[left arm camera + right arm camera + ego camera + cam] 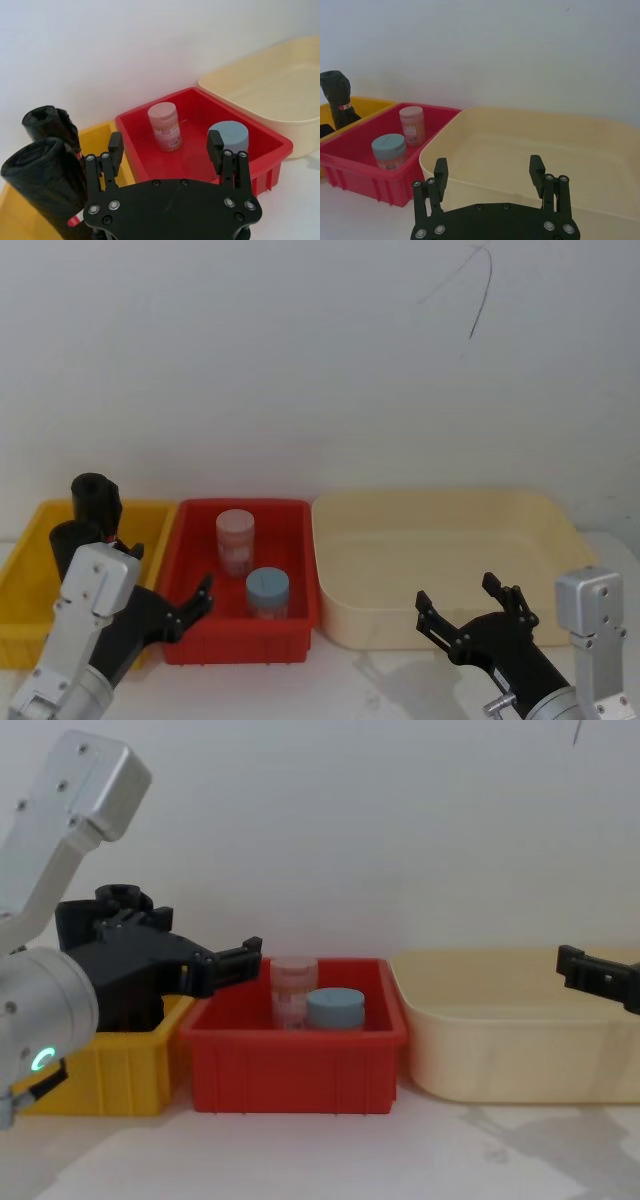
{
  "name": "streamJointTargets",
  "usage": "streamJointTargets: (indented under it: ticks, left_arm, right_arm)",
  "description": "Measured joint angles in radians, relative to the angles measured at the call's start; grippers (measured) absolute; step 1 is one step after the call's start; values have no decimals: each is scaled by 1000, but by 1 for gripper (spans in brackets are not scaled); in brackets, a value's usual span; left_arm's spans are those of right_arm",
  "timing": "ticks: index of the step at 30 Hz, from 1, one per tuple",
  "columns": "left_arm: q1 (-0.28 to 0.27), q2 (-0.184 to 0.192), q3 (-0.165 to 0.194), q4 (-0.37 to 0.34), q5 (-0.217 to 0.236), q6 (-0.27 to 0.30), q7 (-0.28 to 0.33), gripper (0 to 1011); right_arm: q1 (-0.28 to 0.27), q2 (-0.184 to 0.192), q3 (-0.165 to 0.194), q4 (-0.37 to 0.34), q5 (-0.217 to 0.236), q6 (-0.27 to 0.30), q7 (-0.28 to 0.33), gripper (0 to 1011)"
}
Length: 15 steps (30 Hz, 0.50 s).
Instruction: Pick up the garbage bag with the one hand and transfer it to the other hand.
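The garbage bag (pixel 45 185) stands on end in the yellow bin (pixel 35 585), the nearer of two black rolls there. The second, wrinkled roll (pixel 50 125) is just behind it and touches it.

The left gripper (pixel 166 142) hangs low at the seam between the yellow bin and the red bin (pixel 285 635), its fingers spread wide and holding nothing. In the left wrist view the bag sits just outside one finger (pixel 114 150), close beside it and not between the pair.

The right gripper (pixel 456 590) is well apart from the bag, in front of the cream tub (pixel 560 530), its fingers also spread and empty.

A red-and-white label (pixel 74 220) shows low on the bag, and the wrinkled roll carries a narrow red band (pixel 344 106). No writing can be read on either.

In the red bin a pale pink jar (pixel 236 540) stands behind a blue-lidded jar (pixel 268 592). The pink jar's label carries print too small to read.

All three containers sit side by side on the white table (pixel 350 680).
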Motion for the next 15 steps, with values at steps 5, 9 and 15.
streamJointTargets:
  ticks: [5,9,15]
  left_arm:
    - [37,7,-20,-28,-11,2,10,1000]
    - [72,14,-39,-56,-28,7,16,1000]
    - [131,32,-73,-105,-57,14,19,1000]
  right_arm:
    - [0,0,0,0,0,0,0,1000]
    - [0,0,0,0,0,0,0,1000]
    - [0,0,0,0,0,0,0,1000]
